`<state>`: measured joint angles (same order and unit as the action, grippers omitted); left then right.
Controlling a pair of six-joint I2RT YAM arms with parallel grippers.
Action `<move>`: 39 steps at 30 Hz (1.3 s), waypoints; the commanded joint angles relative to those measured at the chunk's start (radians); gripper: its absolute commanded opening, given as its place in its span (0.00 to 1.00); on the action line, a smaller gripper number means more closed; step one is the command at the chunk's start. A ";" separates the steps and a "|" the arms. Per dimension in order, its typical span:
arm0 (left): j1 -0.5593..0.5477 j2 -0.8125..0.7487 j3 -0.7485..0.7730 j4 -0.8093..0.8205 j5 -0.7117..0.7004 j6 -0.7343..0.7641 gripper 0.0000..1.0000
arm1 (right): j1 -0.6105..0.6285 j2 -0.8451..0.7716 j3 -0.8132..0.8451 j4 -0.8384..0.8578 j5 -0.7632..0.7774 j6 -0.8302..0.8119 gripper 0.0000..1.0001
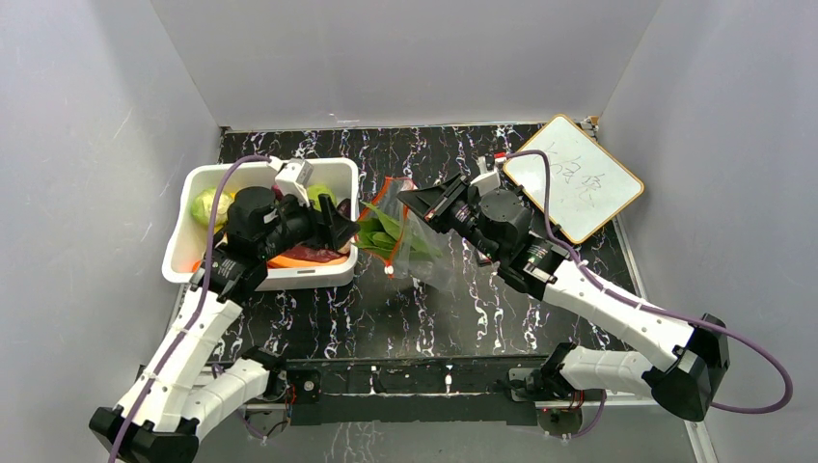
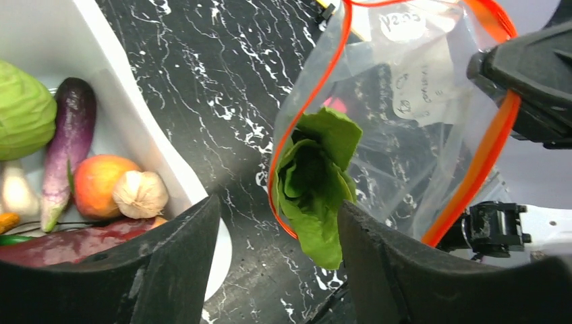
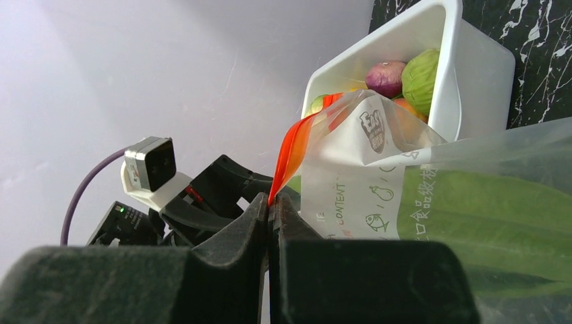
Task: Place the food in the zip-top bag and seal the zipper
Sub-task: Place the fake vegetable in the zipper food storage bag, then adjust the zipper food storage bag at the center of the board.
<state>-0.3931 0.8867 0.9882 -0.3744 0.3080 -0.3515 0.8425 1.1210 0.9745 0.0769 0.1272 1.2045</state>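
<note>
Marbled table (image 1: pixel 434 309): right gripper (image 3: pixel 271 209) clamps the zipper (image 3: pixel 291 150), left gripper (image 2: pixel 280 263) gapes empty. One leafy green (image 2: pixel 317 182) lodges in the zip-top bag (image 2: pixel 418 155); remaining food (image 2: pixel 101 183) fills the nine-o'clock bin (image 2: pixel 152 128).

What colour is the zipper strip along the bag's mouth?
The zipper is red-orange; it shows best in the left wrist view.
</note>
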 commanded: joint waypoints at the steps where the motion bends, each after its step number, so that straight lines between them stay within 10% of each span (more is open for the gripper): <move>1: -0.003 -0.056 -0.059 0.030 0.065 -0.022 0.63 | 0.003 -0.022 0.063 0.060 0.015 -0.033 0.00; 25: -0.003 0.075 -0.089 0.354 0.224 -0.011 0.43 | 0.003 -0.106 -0.040 0.059 -0.103 -0.117 0.00; 34: -0.003 0.181 -0.077 0.388 0.287 -0.031 0.18 | 0.003 -0.147 -0.086 0.062 -0.068 -0.113 0.00; 39: -0.003 0.159 -0.095 0.395 0.326 -0.041 0.37 | 0.003 -0.153 -0.093 0.058 -0.055 -0.113 0.00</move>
<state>-0.3931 1.0847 0.9081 -0.0067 0.5709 -0.3843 0.8425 1.0023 0.8711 0.0669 0.0471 1.1004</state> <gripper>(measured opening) 0.312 0.009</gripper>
